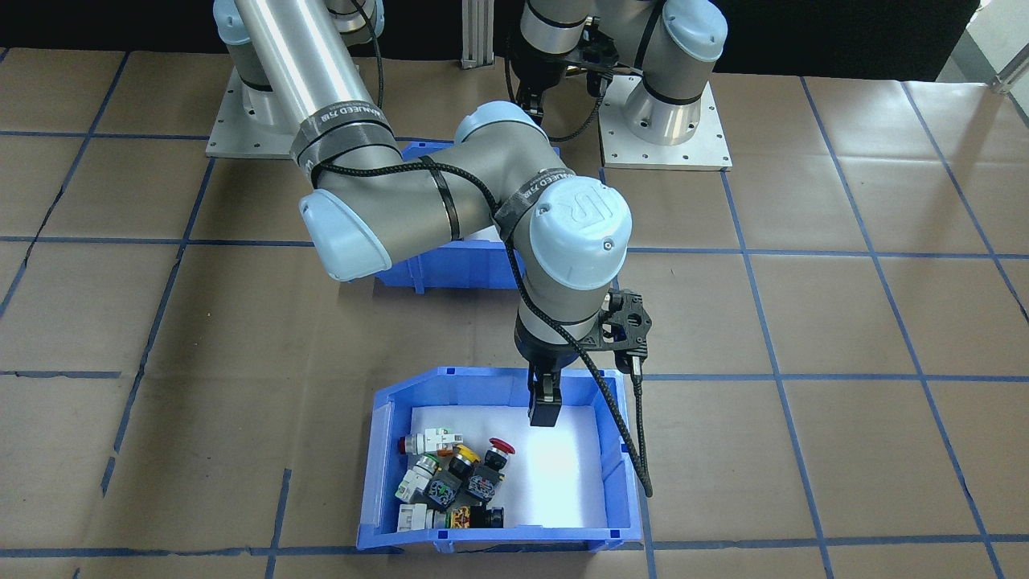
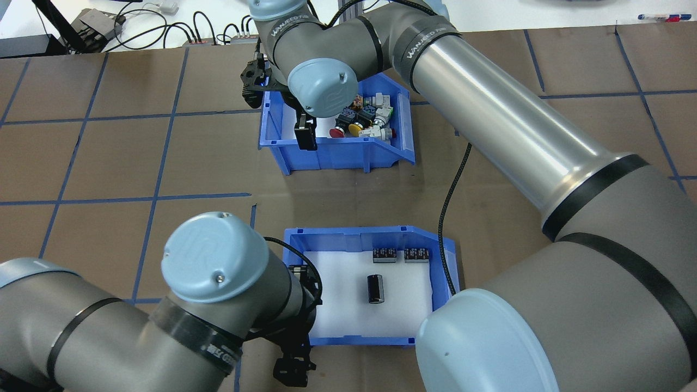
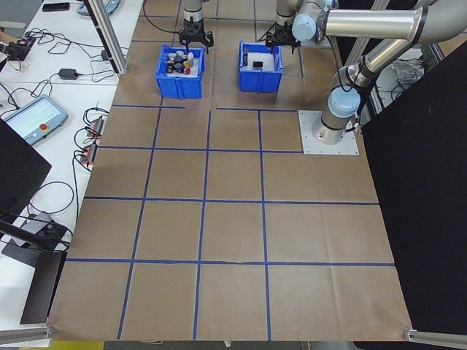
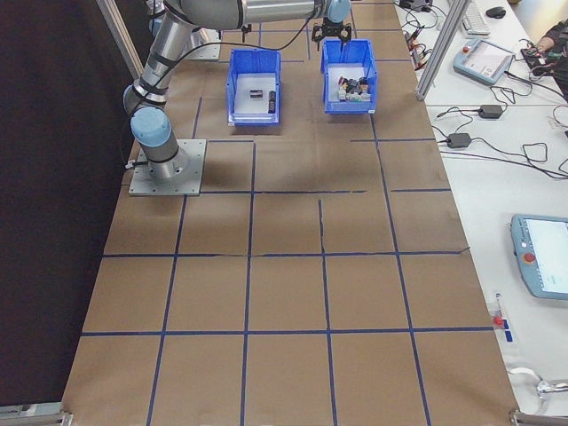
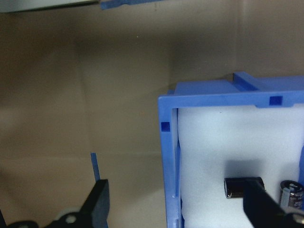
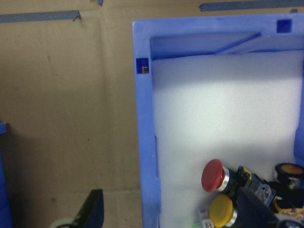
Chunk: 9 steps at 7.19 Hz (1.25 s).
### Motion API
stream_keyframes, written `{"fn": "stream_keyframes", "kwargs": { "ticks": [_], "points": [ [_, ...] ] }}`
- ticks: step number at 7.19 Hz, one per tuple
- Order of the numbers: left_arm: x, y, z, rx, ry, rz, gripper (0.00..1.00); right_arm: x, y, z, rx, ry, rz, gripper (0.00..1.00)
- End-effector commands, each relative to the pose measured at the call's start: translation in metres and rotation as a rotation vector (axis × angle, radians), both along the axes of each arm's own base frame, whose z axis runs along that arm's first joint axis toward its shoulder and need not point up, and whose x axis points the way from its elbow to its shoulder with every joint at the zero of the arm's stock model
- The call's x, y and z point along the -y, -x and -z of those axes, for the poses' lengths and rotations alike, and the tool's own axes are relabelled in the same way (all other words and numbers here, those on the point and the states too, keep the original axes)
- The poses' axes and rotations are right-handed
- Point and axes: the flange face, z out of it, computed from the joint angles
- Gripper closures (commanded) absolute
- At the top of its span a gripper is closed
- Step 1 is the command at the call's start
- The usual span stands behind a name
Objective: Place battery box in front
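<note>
In the overhead view the battery box (image 2: 444, 272) is seen at lower centre with the left gripper (image 2: 297, 326) at its left wall, mostly hidden by the arm, while the right gripper (image 2: 305, 133) is set at the left wall of the switch bin (image 2: 348, 158) at upper centre. In the left wrist view the fingers (image 5: 97, 199) are spread wide astride the box's left wall, one outside, one inside nr a dark cell (image 5: 242, 186). In the right wrist view the fingers (image 6: 92, 209) are likewise spread wide across the switch bin's wall; in the front view the battery box is largely hidden behind the right arm.
</note>
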Motion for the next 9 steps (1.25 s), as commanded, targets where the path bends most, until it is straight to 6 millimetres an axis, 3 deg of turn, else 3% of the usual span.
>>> {"fn": "stream_keyframes", "kwargs": {
  "ticks": [1,3,4,6,7,9],
  "points": [
    [-0.008,0.020,0.020,0.010,-0.008,0.006,0.01,-0.005,0.000,0.029,-0.015,-0.033,-0.008,0.00],
    [-0.012,0.021,0.048,-0.036,0.062,-0.093,0.01,-0.014,0.006,0.058,-0.001,-0.006,-0.005,0.00],
    [-0.018,0.017,0.059,-0.045,0.075,-0.093,0.01,-0.015,0.005,0.062,0.010,0.026,-0.002,0.00],
    [-0.019,0.017,0.063,-0.041,0.067,-0.089,0.01,-0.011,0.009,0.055,-0.022,0.060,0.003,0.04],
    [-0.018,0.017,0.066,-0.037,0.060,-0.090,0.01,-0.011,0.009,0.049,-0.021,0.068,0.003,0.19],
    [-0.019,0.023,0.076,-0.023,0.041,-0.079,0.01,-0.012,0.008,0.048,-0.022,0.072,0.002,0.61]
  ]
}}
